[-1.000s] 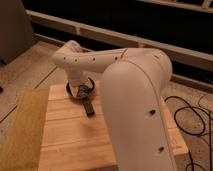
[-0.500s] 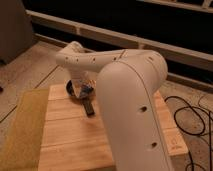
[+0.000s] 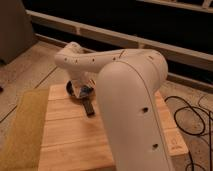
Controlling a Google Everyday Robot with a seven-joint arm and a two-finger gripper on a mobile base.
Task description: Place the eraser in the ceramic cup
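The black oblong eraser (image 3: 89,107) lies flat on the wooden table (image 3: 65,135), near its far middle. My gripper (image 3: 81,92) hangs at the end of the white arm (image 3: 90,60), low over the table's far left part and just behind the eraser. A small grey-blue block (image 3: 87,91) shows right by the gripper. The black bowl (image 3: 73,90) sits under and left of the gripper, partly hidden by it. The white ceramic cup is out of view, likely behind my arm.
My arm's big white link (image 3: 132,110) fills the middle right of the view and hides part of the table. A yellow-green mat (image 3: 21,130) lies along the table's left edge. Black cables (image 3: 192,120) lie on the floor at the right.
The arm's big link has hardly moved. The gripper stays by the bowl. The eraser has not moved.
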